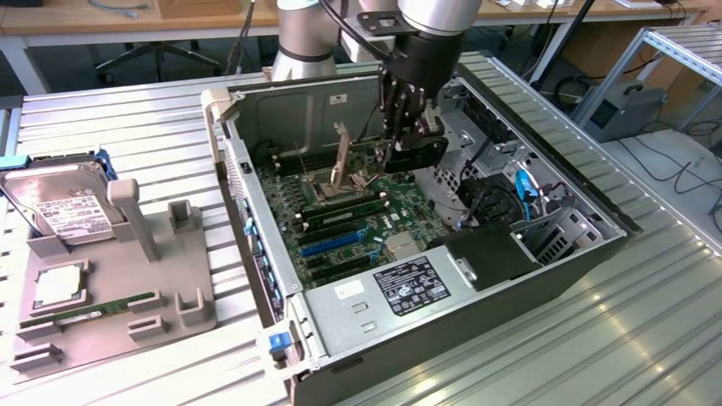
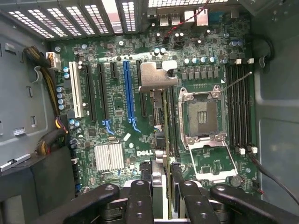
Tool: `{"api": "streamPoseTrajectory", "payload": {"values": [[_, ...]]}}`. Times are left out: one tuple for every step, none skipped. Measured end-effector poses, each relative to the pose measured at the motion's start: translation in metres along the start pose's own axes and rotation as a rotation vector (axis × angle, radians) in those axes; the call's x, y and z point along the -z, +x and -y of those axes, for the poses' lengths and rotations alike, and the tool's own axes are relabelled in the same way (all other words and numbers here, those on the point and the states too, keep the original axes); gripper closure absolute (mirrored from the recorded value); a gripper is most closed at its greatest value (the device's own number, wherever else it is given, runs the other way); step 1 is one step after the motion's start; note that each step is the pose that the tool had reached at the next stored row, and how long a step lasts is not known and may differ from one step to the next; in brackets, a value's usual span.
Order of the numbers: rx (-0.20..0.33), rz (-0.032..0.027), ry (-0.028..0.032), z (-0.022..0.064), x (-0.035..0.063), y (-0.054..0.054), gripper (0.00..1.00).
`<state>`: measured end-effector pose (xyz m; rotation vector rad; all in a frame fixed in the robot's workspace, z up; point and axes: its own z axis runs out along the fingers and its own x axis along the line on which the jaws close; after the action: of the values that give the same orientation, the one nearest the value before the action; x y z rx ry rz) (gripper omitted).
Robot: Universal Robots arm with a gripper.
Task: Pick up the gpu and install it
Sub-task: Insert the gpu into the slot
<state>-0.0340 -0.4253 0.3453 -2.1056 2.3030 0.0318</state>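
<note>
Meanwhile, on the exterior view's left, a grey parts tray [image 1: 169, 292] holds a silver hard drive [image 1: 62, 207] and a green memory stick [image 1: 96, 309], both left alone. To its right lies the open Dell computer case [image 1: 474, 292], motherboard [image 1: 350, 224] exposed. Above the board hangs the gripper [image 1: 408, 135], fingers [image 2: 140, 198] clamped on the gpu [image 1: 415, 156], a thin black card seen edge-on with its silver end bracket [image 2: 158, 74] jutting forward. So the pickup looks complete; the card hovers near the blue expansion slot [image 2: 127, 91] but appears unseated, leaving installation still to do.
</note>
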Motion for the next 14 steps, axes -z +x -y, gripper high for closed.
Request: {"api": "streamPoseTrajectory", "payload": {"values": [[0.000, 0.0000, 0.0000, 0.0000, 0.0000, 0.0006, 0.73], [0.000, 0.0000, 0.0000, 0.0000, 0.0000, 0.0012, 0.73], [0.000, -0.0001, 0.0000, 0.0001, 0.0000, 0.0018, 0.73], [0.000, -0.0001, 0.0000, 0.0001, -0.0001, 0.0025, 0.73], [0.000, 0.0000, 0.0000, 0.0001, -0.0001, 0.0032, 0.73], [0.000, 0.0000, 0.0000, 0.0002, -0.0001, 0.0040, 0.73], [0.000, 0.0000, 0.0000, 0.0002, -0.0002, 0.0051, 0.73], [0.000, 0.0000, 0.0000, 0.0002, -0.0002, 0.0057, 0.73], [0.000, 0.0000, 0.0000, 0.0002, -0.0002, 0.0063, 0.73], [0.000, 0.0000, 0.0000, 0.0003, -0.0002, 0.0073, 0.73], [0.000, 0.0000, 0.0000, 0.0003, -0.0002, 0.0079, 0.73], [0.000, 0.0000, 0.0000, 0.0003, -0.0002, 0.0085, 0.73], [0.000, -0.0001, 0.0000, 0.0004, -0.0002, 0.0094, 0.73], [0.000, 0.0000, 0.0000, 0.0004, -0.0003, 0.0099, 0.73]]}}
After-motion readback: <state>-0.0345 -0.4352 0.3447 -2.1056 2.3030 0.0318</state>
